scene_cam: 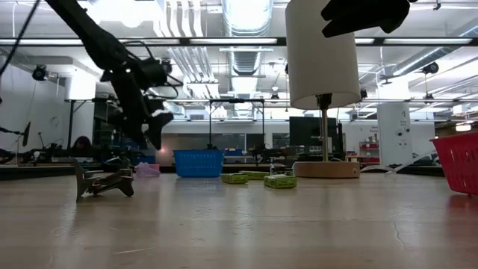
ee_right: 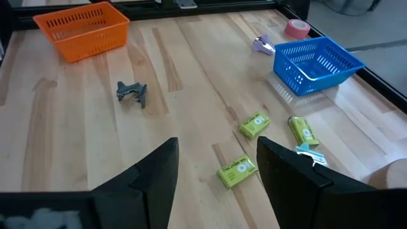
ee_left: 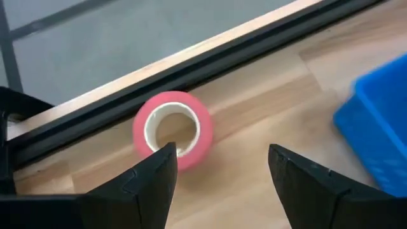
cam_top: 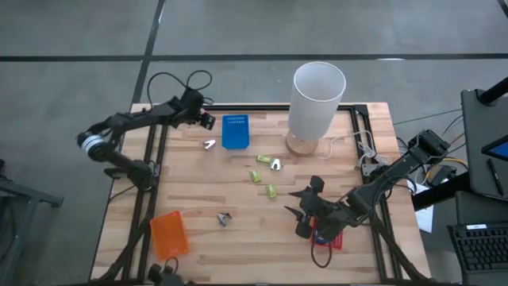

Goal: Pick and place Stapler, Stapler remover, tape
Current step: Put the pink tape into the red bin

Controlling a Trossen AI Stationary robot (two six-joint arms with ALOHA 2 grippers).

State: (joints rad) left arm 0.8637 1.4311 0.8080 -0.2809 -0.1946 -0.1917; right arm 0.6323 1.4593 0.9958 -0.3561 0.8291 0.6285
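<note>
Pink tape roll (ee_left: 173, 130) right in front of the left claw (ee_left: 219, 166), fingers spread, nothing gripped.

The tape sits on the counter (cam_top: 238, 214) by its far edge rail, just beside the blue basket (cam_top: 235, 132). The right claw (cam_top: 305, 208) hovers open and empty near the red basket (cam_top: 332, 238); a grey staple remover (cam_top: 225, 218) lies mid-counter.

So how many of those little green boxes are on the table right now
3. One green box lies furthest left, a second sits beside a light blue staple remover, and the third lies closest to the right arm. None looks hidden.
</note>
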